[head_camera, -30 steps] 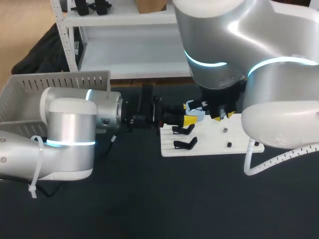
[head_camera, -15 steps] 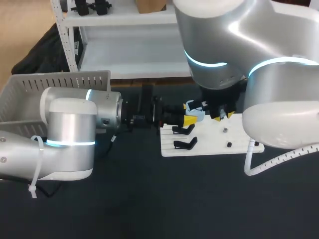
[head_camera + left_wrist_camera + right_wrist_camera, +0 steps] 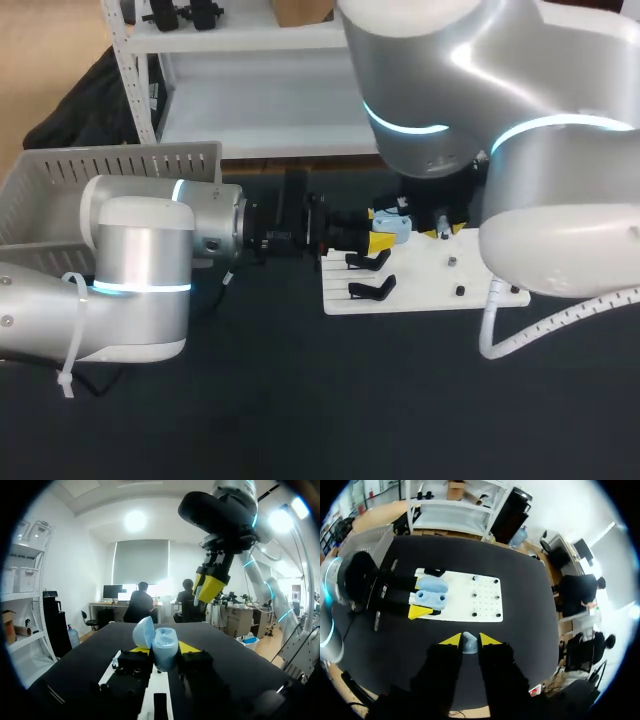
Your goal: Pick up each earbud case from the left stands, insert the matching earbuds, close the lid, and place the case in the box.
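Pale blue earbud case (image 3: 165, 652), upright, with its rounded lid (image 3: 144, 632) swung open to one side, clamped from two sides between the yellow tips of the left jaws. Held level above the end of the flat white board (image 3: 430, 285) nearest the silver left arm (image 3: 140, 280), not resting on it. In the right wrist view, seen from above as two pale blue halves side by side, open cavities facing up. Small pale blue earbud (image 3: 469, 643) pinched between the narrowly set yellow tips of the right jaws, touched by both. Right jaws pointing downward, higher than the open case and clear of it, a little to one side in the left wrist view. Two black curved stands (image 3: 368, 260) on the board's left part, one behind the other, just beside the left jaws. A few small dark pegs (image 3: 452, 262) on the board's right part. Silver right arm (image 3: 500, 120) in from the right, bent down over the board's far edge. Black counter (image 3: 300, 400) beneath board and arms. Grey slatted plastic box (image 3: 60, 190) at the counter's far left, well apart from the board, behind the left arm.
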